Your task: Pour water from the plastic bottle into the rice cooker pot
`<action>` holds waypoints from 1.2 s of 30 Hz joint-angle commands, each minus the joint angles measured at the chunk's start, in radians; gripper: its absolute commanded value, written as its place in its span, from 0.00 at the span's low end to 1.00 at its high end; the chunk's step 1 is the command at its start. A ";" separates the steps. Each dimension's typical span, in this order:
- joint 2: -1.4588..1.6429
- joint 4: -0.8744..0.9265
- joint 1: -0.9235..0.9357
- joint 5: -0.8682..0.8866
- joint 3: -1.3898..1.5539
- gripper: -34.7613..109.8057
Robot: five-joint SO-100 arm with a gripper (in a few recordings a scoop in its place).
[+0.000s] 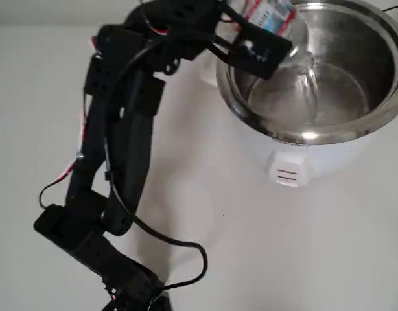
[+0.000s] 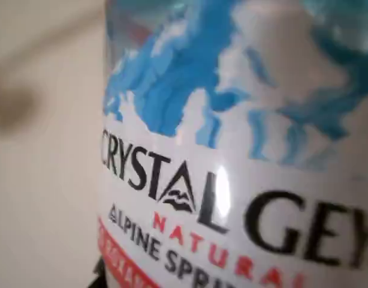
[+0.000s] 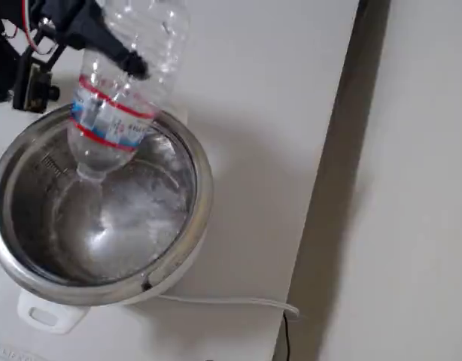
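- The bottle (image 3: 126, 90) hangs upside down in the upper left of the fixed view, its neck pointing into the pot (image 3: 193, 162) and its ribbed base toward the top edge of the frame.
- In the overhead view the bottle (image 1: 277, 16) sits at the top, right of centre, tipped over the pot's upper left rim, with its clear neck end reaching down inside the bowl.
- Water (image 3: 92, 199) runs from the neck as a thin clear stream in the fixed view and lies as a shallow, glinting layer on the pot floor; from overhead the stream (image 1: 309, 81) shows as a pale streak over the steel bottom.
- The wrist view is close on the bottle's label (image 2: 232, 180) — white with blue mountain shapes, black lettering and red print below.
- The gripper (image 3: 110, 45) is clamped across the bottle's body just above the label, one black finger (image 3: 126, 60) lying over the clear plastic; in the overhead view the gripper (image 1: 254, 45) is a black block at the pot's upper left rim.
- The pot (image 1: 251, 113) sits in a white cooker (image 1: 303, 159) in the upper right of the overhead view, with a small front switch (image 1: 286, 175) facing the lower edge.
- The black arm (image 1: 115, 142) runs from the bottom left up to the pot — a black cable (image 1: 179, 245) loops beside its base on the pale table (image 1: 303, 259).
- A white cord (image 3: 231, 302) trails from the cooker toward the table edge in the fixed view.
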 commanded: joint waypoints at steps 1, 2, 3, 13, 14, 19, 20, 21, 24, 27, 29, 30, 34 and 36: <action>0.029 0.008 0.023 0.023 -0.109 0.31; 0.031 0.009 0.023 0.028 -0.109 0.31; 0.032 0.009 0.025 0.032 -0.109 0.31; 0.043 0.034 0.040 0.081 -0.109 0.31; 0.043 0.034 0.041 0.084 -0.109 0.31; 0.048 0.034 0.046 0.095 -0.109 0.31; 0.049 0.034 0.046 0.095 -0.109 0.31; 0.051 0.034 0.048 0.095 -0.109 0.31; 0.052 0.034 0.048 0.095 -0.109 0.31; 0.052 0.035 0.048 0.095 -0.109 0.31; 0.051 0.035 0.048 0.095 -0.109 0.31; 0.051 0.037 0.048 0.095 -0.109 0.31; 0.051 0.037 0.049 0.101 -0.109 0.31; 0.051 0.041 0.049 0.106 -0.109 0.31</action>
